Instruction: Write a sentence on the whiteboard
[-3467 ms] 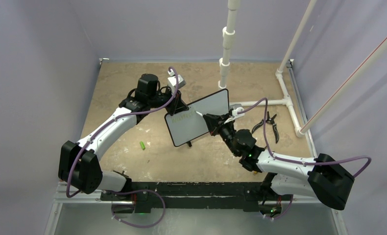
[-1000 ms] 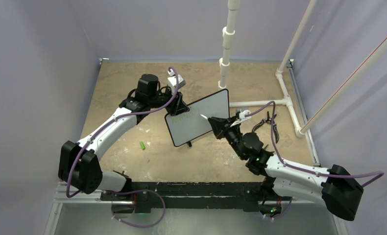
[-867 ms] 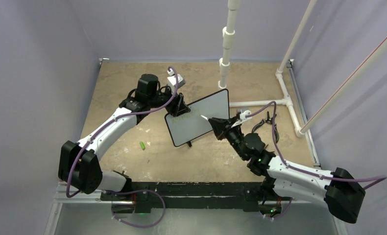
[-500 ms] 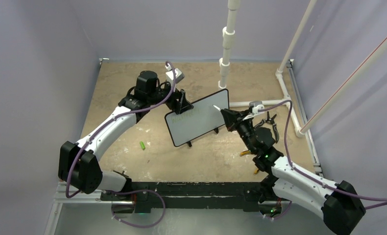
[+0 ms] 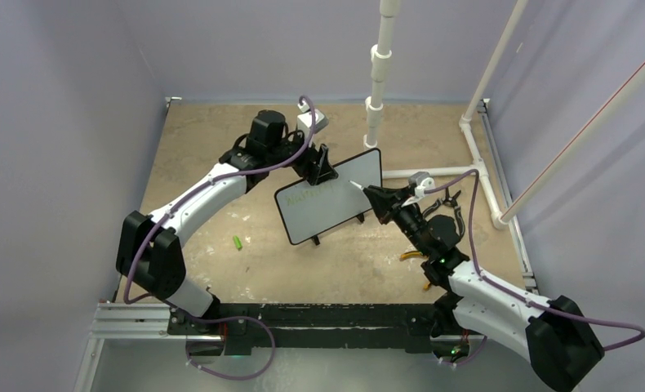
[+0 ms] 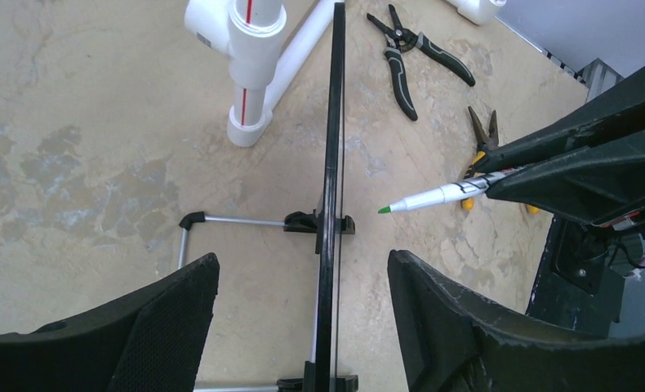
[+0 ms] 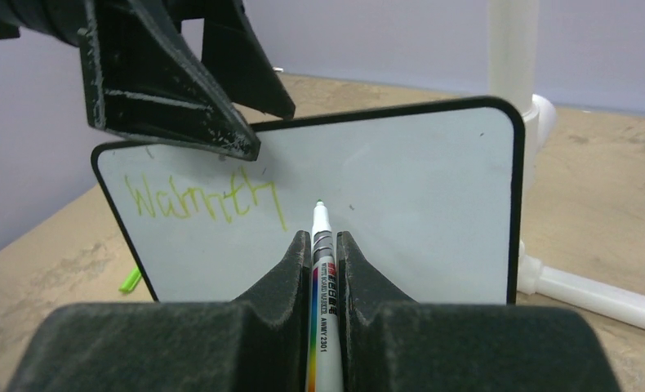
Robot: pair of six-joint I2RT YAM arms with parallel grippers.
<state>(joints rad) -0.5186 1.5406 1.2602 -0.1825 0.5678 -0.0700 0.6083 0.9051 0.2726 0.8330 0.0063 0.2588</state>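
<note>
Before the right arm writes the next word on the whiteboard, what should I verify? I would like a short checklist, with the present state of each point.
1. Right tool shut on the marker: ok.
2. Marker uncapped, green tip showing: ok.
3. Tip in contact with the whiteboard: not ok; the left wrist view shows a gap.
4. Left tool steadying the board: not ok; its jaws stand open on both sides of the top edge, apart from it.
5. Bare white space to the right of the green word "Warmth": ok.
6. Board upright on its feet: ok.
</note>
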